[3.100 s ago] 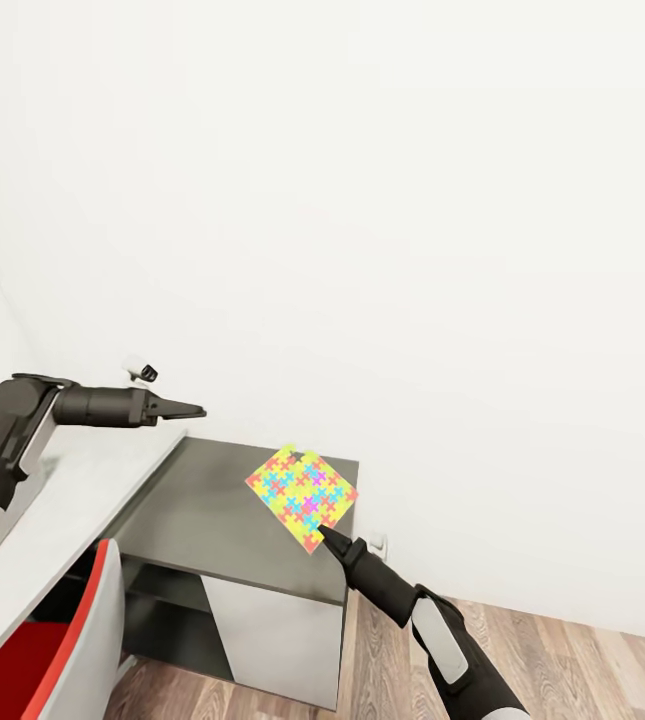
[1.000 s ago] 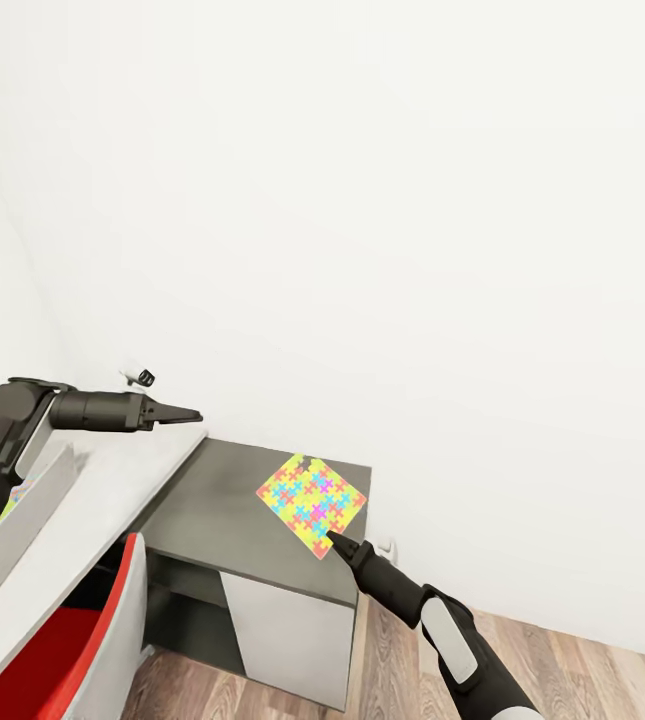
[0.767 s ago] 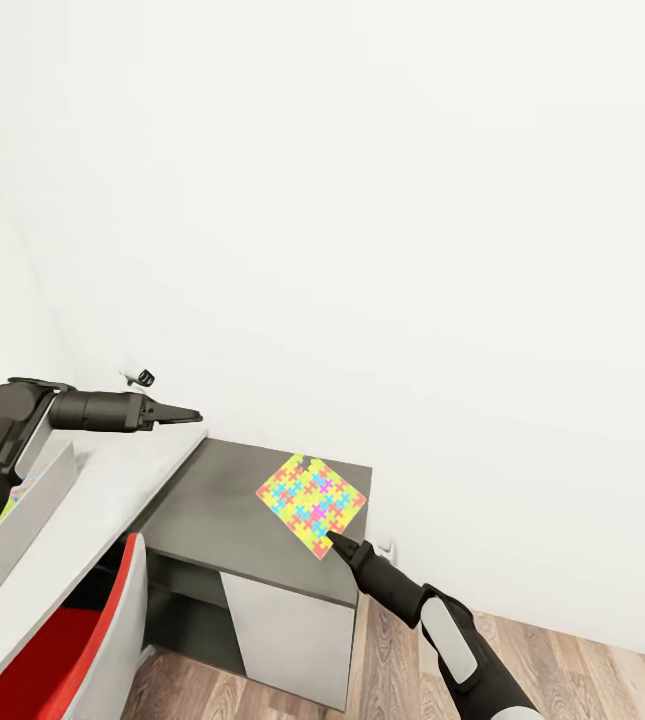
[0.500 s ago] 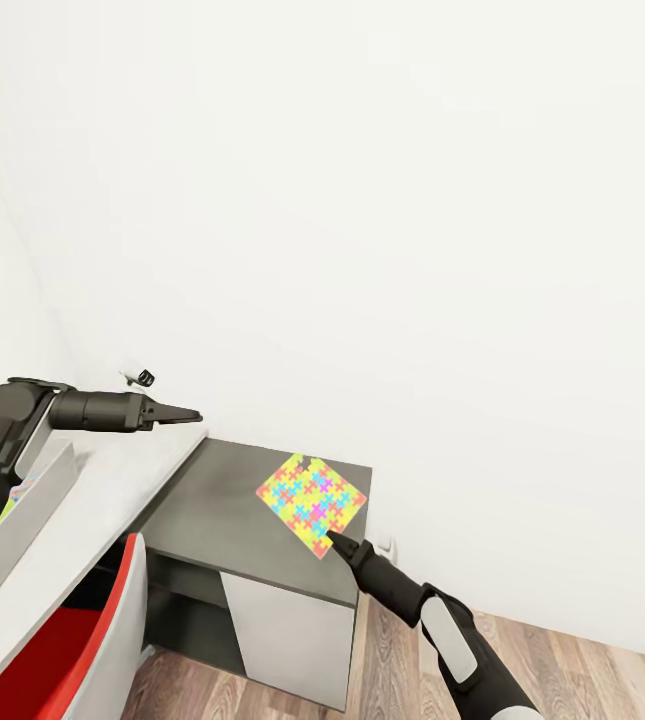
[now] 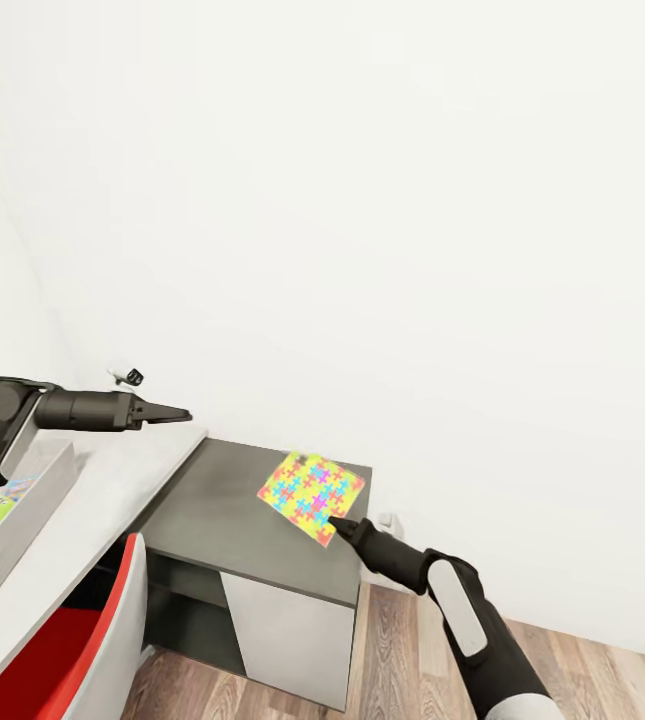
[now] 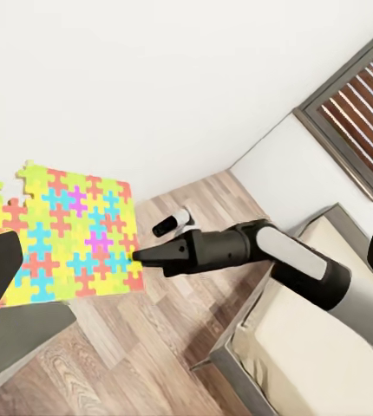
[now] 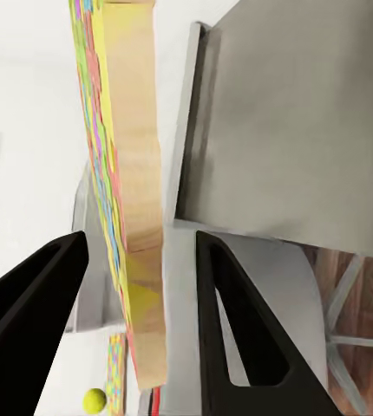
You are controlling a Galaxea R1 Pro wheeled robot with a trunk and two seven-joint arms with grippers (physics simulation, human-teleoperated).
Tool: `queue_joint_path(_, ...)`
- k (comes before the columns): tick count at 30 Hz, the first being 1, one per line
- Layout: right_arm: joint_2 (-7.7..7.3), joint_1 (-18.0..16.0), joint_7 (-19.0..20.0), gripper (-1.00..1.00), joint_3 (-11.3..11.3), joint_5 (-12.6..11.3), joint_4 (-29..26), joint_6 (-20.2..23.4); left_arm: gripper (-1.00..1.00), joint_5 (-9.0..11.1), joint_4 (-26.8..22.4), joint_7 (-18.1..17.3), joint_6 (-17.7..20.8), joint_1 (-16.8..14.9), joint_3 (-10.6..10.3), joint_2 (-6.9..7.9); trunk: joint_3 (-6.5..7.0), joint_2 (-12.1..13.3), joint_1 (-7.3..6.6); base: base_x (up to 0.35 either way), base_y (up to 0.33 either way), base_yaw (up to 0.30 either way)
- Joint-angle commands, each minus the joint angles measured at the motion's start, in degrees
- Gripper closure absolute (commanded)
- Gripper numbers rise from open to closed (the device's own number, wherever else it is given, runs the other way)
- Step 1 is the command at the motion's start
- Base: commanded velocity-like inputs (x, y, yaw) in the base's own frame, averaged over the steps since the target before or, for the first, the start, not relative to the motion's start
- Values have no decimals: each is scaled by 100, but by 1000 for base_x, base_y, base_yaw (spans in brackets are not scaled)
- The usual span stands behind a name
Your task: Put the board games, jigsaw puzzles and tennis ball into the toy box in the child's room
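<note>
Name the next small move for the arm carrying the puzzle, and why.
Probably swing the right gripper leftward toward the toy box: the jigsaw puzzle hangs in its jaws above the dark side desk, well short of the box.

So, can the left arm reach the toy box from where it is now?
Probably yes. The left gripper hovers just beyond the toy box, nothing lies between them, and its jaws hold nothing.
</note>
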Motion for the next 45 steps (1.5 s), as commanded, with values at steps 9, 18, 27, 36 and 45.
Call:
queue_joint_path(9, -2, -4, 146, 100, -9, -3, -550, 107, -100, -2, 2, -25, 61, -8, -22, 11, -14, -13, 4, 0, 0, 0)
queue_joint_path(18, 3, -5, 152, 100, 1, 0, -612, 108, -100, -10, 2, -25, 61, -8, -23, 92, -13, -13, 4, 0, 0, 7)
queue_joint_path(27, 5, -6, 152, 100, 30, 0, -614, 103, -100, 4, 2, -25, 61, -8, -23, 194, 19, -13, 4, -122, 0, 223)
queue_joint_path(36, 4, -6, 169, 100, 33, -3, -614, 94, -100, 4, 2, -25, 61, -8, -23, 207, 26, -13, 4, -29, 0, 129)
queue_joint_path(45, -2, -4, 170, 100, 41, -1, -712, 97, -100, 12, 2, -25, 61, -8, -23, 279, 26, -13, 4, 0, 0, 3)
